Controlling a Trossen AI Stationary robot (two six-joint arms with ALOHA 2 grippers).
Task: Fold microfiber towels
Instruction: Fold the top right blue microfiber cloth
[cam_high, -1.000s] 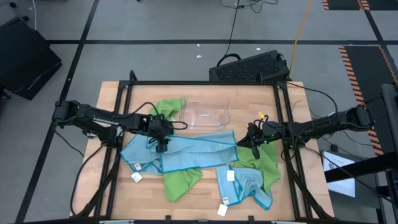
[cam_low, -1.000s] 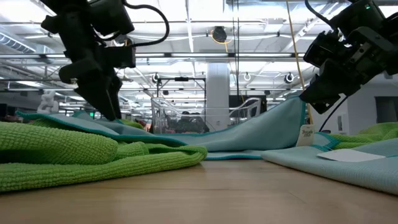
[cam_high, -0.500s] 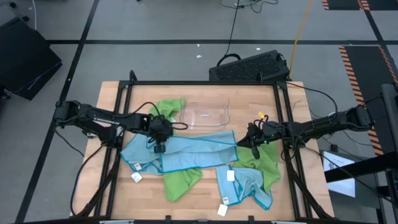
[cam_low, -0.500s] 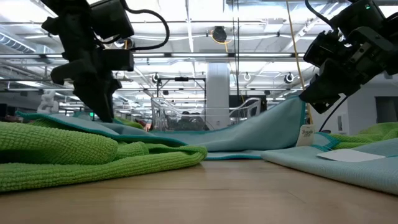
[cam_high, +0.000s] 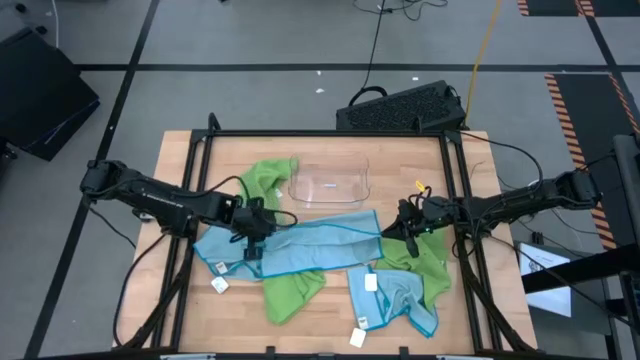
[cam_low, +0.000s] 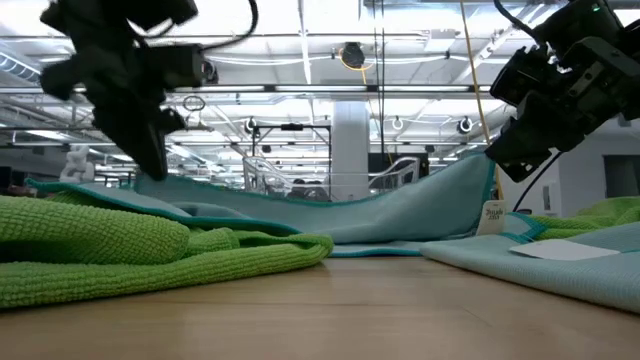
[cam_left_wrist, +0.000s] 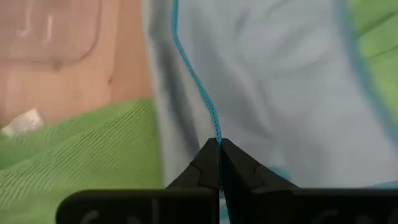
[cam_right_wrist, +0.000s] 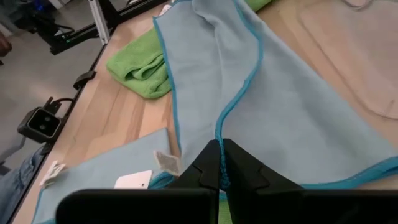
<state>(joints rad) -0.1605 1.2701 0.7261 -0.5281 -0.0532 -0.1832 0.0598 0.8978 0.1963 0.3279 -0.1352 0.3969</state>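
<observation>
Nearest you, lime green towels (cam_low: 120, 250) lie crumpled and another blue towel (cam_high: 395, 300) lies unfolded, so you have nearly all the folding left. Behind them the long blue towel (cam_high: 310, 243) stretches across mid-table. Your left gripper (cam_high: 254, 233) is pinched shut on its edge; your right gripper (cam_high: 398, 228) clamps the opposite corner, lifted. Since a second ago, the left jaws have closed and the gripper has moved toward the front of the table.

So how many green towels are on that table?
3 green towels: one beside the clear tray, one front centre, one by the right end effector; blue towels may hide more.
</observation>
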